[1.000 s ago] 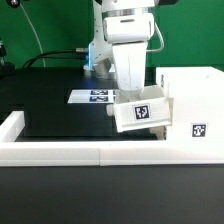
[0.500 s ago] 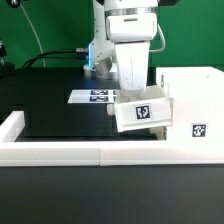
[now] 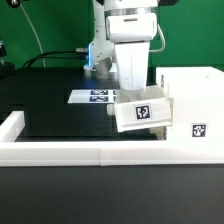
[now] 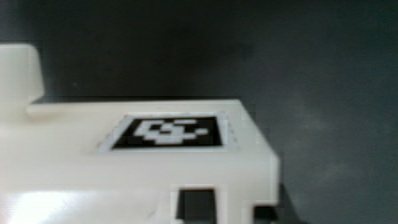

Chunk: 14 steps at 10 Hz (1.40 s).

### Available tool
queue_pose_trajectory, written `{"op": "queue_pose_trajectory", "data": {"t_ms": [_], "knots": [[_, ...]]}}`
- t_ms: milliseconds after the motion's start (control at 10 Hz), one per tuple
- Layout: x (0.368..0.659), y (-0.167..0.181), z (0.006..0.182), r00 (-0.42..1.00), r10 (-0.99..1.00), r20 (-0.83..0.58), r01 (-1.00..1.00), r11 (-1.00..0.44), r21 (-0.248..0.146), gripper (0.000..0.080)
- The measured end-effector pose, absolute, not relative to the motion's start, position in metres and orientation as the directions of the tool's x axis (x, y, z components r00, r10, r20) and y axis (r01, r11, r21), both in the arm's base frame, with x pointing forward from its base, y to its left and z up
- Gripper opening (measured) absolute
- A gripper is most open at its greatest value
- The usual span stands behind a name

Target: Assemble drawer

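While the black tabletop (image 3: 50,120) is filling the frame's left half, you are seeing the box housing (image 3: 195,105) sitting at the right edge. Your hand (image 3: 137,95), at centre, is gripping a tilted tray (image 3: 143,112) touching the housing's open side. Upper centre, the marker board (image 3: 95,96) is lying flat.

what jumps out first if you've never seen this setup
A tilted white tray with a black-and-white tag hangs under the arm's gripper mid-scene, right against the white housing on the exterior view's right. The marker board lies flat on the black table behind it. The wrist view's lower left is filled by a tagged white part.
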<state>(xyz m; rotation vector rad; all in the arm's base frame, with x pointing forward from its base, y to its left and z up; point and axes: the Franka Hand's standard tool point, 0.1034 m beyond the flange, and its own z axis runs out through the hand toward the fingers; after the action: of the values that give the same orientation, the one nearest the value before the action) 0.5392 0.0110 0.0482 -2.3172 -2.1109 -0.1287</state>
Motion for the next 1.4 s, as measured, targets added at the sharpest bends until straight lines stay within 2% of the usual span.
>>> {"op": "queue_pose_trajectory", "data": {"t_ms": [1000, 1100, 1300, 1400], "knots": [[0.5398, 0.0083, 0.0484, 0.059, 0.997, 0.045, 0.997, -0.061, 0.056, 0.0044], [0.5391, 0.0064, 0.048, 0.065, 0.997, 0.044, 0.997, -0.067, 0.05, 0.0044], [0.5376, 0.0041, 0.048, 0.066, 0.997, 0.033, 0.998, -0.066, 0.007, 0.0044], [0.5377, 0.0043, 0.0479, 0.065, 0.997, 0.034, 0.998, -0.066, 0.008, 0.0044]]}}
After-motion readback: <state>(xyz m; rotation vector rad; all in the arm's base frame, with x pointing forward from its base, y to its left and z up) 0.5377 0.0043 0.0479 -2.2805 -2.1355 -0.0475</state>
